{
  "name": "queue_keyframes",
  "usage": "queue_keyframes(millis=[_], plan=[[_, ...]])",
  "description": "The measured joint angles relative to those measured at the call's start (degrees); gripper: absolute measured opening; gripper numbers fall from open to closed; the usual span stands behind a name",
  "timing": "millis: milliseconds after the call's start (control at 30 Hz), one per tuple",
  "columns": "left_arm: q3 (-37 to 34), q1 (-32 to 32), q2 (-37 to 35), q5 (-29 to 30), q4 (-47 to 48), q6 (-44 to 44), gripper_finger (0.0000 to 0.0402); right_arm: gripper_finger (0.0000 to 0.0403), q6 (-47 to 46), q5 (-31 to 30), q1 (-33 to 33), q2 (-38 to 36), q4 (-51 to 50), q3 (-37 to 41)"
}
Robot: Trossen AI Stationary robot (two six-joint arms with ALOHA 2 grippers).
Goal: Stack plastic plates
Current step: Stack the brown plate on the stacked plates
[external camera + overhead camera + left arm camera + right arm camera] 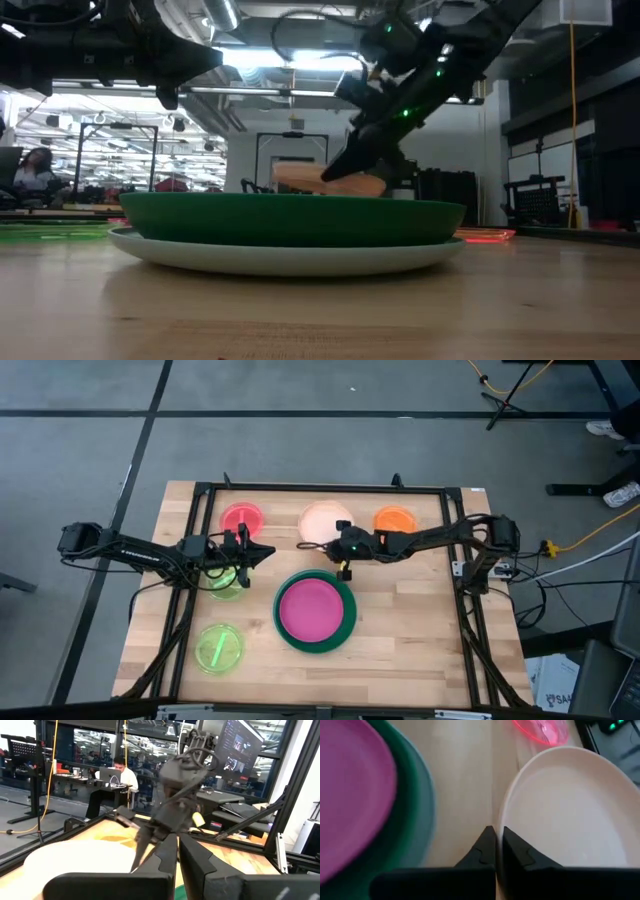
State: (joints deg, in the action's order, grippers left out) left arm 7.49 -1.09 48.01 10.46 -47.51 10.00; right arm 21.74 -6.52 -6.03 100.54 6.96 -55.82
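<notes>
The cream plate [322,520] is at the table's far middle, with my right gripper [341,560] shut on its rim; it also shows in the low view [300,178] and the right wrist view [565,815]. The magenta plate [312,608] lies in the dark green plate [345,628], which rests on the light blue plate [280,258]. My left gripper [262,550] is shut and empty, raised above one neon green plate [226,585]. The other neon green plate [219,648] lies near left. The red plate [242,517] and the orange plate [395,518] lie on the table at the far side. My right gripper pinches the cream plate's rim [503,827] between its two fingers, on the side facing the stack. The fingers come slanting down from the table's right. In the low view the plate sits roughly level, raised above the table behind the stack.
A black frame [320,490] runs round the table's working area. Bare wood lies to the right of the stack [420,620] and along the near edge. A person sits at a desk in the room beyond [117,775].
</notes>
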Motion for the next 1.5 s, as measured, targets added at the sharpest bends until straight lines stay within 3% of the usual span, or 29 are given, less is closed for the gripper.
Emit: queue_keyframes(millis=[400,967,1500], plan=[[0.00,-0.01,0.00,-0.02,0.09,0.05,0.0011,0.0007,0.21,2.79,10.97,-0.55,0.11,-0.01],[0.00,-0.01,0.00,-0.02,0.07,0.07,0.0011,0.0007,-0.95,7.63,21.46,-0.60,2.53,-0.04],[0.00,-0.02,0.00,-0.01,0.30,0.05,0.0011,0.0007,-3.51,10.74,23.98,3.61,6.30,-0.10]])
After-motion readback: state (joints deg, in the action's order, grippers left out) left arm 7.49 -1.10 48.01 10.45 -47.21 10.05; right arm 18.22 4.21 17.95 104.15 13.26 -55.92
